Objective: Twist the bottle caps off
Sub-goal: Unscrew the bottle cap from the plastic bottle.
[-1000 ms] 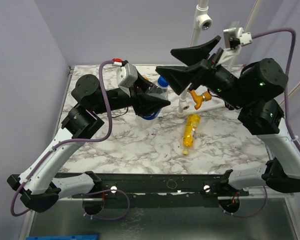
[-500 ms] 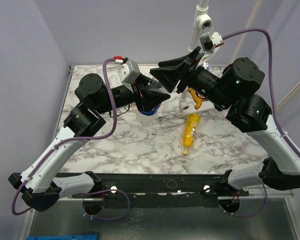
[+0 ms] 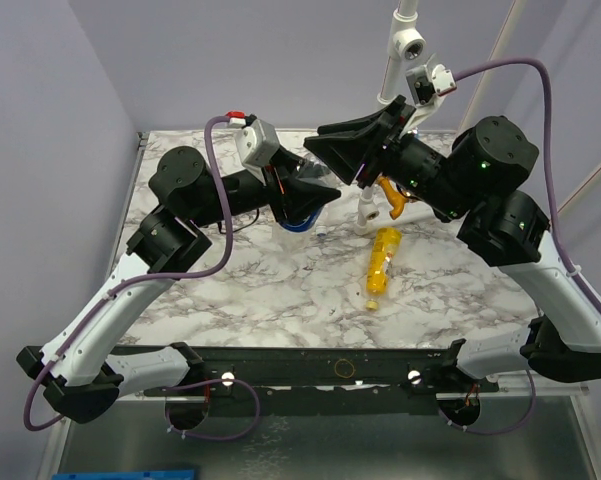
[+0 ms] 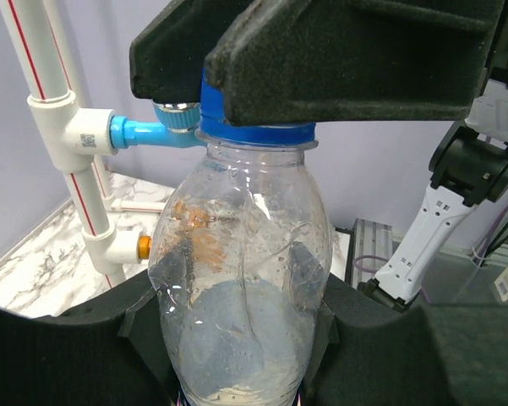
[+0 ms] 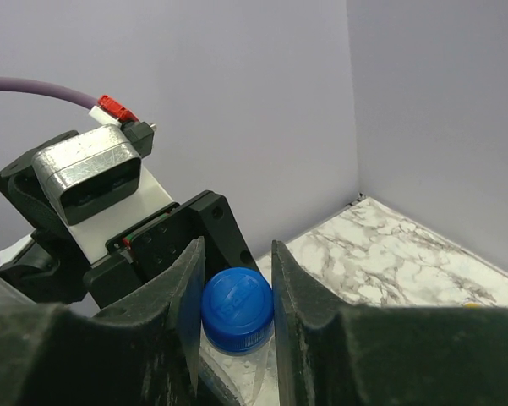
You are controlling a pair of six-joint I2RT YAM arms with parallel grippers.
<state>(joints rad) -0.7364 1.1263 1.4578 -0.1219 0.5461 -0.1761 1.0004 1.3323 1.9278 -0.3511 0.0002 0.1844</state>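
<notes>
My left gripper [image 3: 315,197] is shut on a clear bottle [image 4: 241,279] and holds it off the table by its body; its blue label [image 3: 300,222] shows below the fingers in the top view. The bottle's blue cap [image 5: 237,309] sits on its neck, also seen as the blue cap [image 4: 254,131] from the left wrist. My right gripper [image 5: 237,292] is shut on this cap, one finger [image 5: 186,304] pressed to each side. From above, the right gripper [image 3: 325,142] covers the cap.
A yellow-orange bottle [image 3: 383,262] lies on the marble table [image 3: 280,290] right of centre. A white pipe frame [image 3: 368,210] with an orange fitting [image 3: 395,195] stands behind it. In the left wrist view a white pipe [image 4: 63,127] stands close on the left.
The right arm moved only a little at the held bottle, and its jaws went from wide open to shut on the blue cap. The left arm kept its grip and hardly moved.
</notes>
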